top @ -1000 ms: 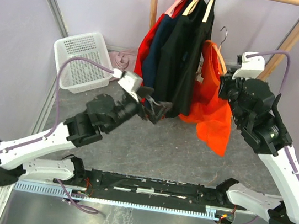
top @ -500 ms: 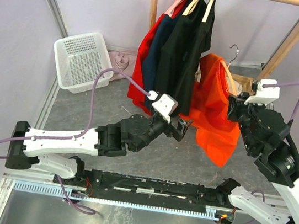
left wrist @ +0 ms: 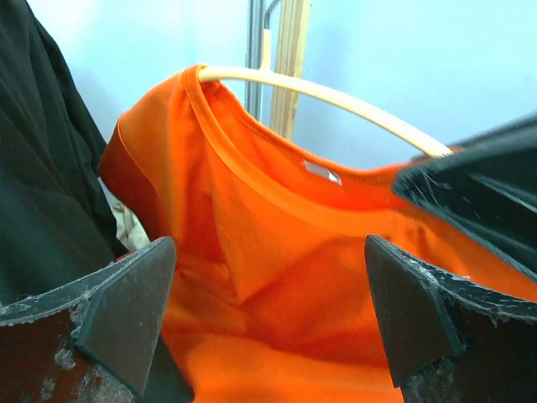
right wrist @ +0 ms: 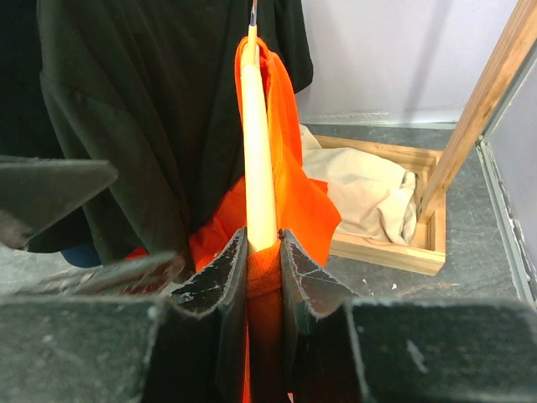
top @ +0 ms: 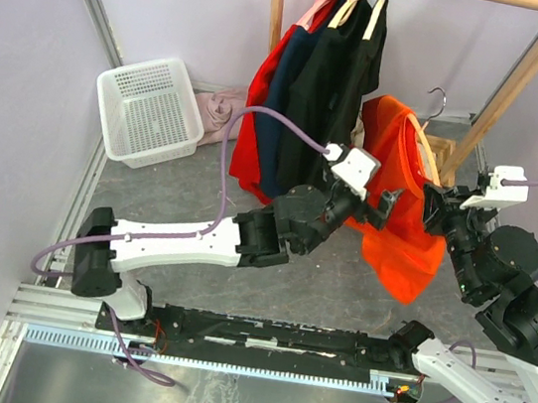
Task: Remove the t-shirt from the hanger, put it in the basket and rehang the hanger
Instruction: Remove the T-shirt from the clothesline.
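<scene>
T-shirt orange, neck label unreadable | left tool wide | right tool clamps hanger

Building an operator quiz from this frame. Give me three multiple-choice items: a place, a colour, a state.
1. The white basket sits: A) left of the hanging clothes; B) right of them; C) between the arm bases.
2. The t-shirt on the hanger in the right gripper is: A) black; B) navy; C) orange.
3. The left gripper is: A) shut on a sleeve; B) open; C) out of view.
A: top view shows it far left. C: orange fabric drapes the clamped hanger. B: its jaws stand wide apart.
</scene>
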### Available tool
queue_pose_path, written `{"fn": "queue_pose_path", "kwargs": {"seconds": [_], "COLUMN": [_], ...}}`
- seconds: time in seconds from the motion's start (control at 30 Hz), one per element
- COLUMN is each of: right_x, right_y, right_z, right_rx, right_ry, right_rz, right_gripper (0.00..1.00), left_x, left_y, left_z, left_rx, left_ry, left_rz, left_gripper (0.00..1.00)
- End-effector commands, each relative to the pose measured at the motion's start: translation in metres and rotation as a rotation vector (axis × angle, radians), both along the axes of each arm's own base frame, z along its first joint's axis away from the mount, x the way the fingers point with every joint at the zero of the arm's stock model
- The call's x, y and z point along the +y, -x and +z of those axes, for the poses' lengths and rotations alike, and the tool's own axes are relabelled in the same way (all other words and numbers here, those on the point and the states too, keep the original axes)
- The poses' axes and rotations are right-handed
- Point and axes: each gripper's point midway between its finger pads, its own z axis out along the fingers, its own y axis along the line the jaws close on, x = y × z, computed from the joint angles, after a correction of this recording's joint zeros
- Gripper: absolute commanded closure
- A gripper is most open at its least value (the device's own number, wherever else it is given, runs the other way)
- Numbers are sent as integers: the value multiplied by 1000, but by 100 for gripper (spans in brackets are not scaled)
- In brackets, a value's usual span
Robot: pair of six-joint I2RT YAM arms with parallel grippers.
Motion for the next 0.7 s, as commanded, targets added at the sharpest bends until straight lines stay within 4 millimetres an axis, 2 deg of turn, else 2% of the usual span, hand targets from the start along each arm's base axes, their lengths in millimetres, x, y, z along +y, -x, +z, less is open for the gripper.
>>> {"fn": "queue_pose_path", "kwargs": {"seconds": [0.0,0.2,0.4,0.57,0.67], "right_x": [0,-6,-2,-1,-1], "right_y": [10,19,20,19,19], "right_z": [25,27,26,25,25], "right_rx": [-86,-103,-100,-96,-97], "right_ry": [-59,-66,-63,-60,-62], "right_rz": [41,51,74,78,78], "right_gripper": [99,99,99,99,99], "left_x": [-9,-14,-24,-35,-38], "left_y": [-24,-57,-84,-94,-98], "left_z": [38,35,34,33,30], "left_rx": [-65,-61,-65,-67,-66], "left_ry": [85,92,101,119,118], "left_rz": [-19,4,3,-34,-29], "left_gripper": [1,1,3,4,9]}}
